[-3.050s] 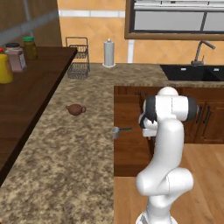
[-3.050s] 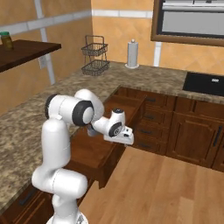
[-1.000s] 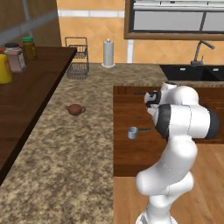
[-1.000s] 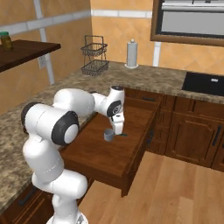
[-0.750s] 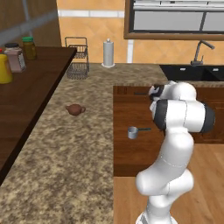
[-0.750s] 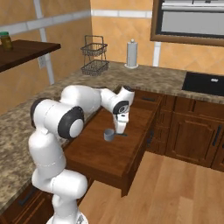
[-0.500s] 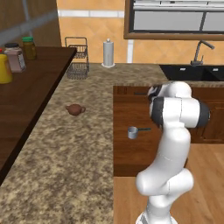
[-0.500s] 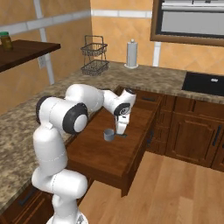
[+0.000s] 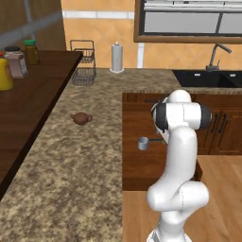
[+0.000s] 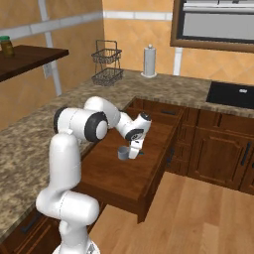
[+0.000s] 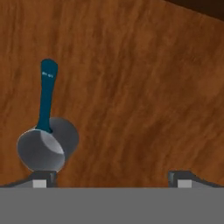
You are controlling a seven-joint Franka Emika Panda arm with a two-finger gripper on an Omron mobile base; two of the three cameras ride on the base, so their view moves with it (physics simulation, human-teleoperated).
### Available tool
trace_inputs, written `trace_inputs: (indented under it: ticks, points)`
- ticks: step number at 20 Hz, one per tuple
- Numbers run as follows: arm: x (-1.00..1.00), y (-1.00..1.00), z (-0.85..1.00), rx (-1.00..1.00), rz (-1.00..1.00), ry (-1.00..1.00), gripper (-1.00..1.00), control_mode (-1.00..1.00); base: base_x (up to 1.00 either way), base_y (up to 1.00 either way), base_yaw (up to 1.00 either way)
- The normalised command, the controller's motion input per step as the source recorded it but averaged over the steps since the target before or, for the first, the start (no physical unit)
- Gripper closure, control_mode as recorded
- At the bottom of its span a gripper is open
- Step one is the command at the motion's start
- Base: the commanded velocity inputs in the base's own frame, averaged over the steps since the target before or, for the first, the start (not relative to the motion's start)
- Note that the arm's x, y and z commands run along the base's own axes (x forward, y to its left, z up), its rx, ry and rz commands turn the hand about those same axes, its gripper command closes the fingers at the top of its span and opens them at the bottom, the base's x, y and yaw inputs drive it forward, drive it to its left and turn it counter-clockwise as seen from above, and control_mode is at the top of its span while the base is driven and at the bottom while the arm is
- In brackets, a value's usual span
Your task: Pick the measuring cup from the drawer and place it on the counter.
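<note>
The surface (image 9: 90,156), a speckled brown-beige granite slab, runs from the near edge back to the tiled wall. A small brown teapot (image 9: 81,118) sits on it midway along; a wire basket (image 9: 84,71) and a white paper-towel roll (image 9: 116,57) stand at the far end. A dark wooden shelf (image 9: 28,99) with jars borders it on the left. A black sink (image 9: 208,78) with a tap lies at the far right, under a window.

The drawer (image 10: 124,173) is pulled fully out over the wood floor. The measuring cup (image 11: 43,146) stands upright on the drawer bottom, its teal handle pointing away from the camera in the hand view.

The claw (image 11: 111,177) hangs low over the drawer, jaws spread wide, holding nothing. One fingertip (image 11: 41,178) is just beside the cup's rim; contact cannot be confirmed.
</note>
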Motion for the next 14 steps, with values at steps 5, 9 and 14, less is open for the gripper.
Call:
trace_inputs:
  ticks: [5, 9, 14]
  points:
    - [0.77, 0.0, -0.31, 0.01, -0.04, 0.03, -1.0, -1.0, 0.0, 0.0, 0.0]
    - [0.5, -0.12, -0.44, 0.02, 0.0, 0.03, -1.0, -1.0, 0.0, 0.0, 0.0]
    - [0.45, 0.0, -0.55, 0.0, 0.0, 0.0, -1.0, -1.0, 0.0, 0.0, 0.0]
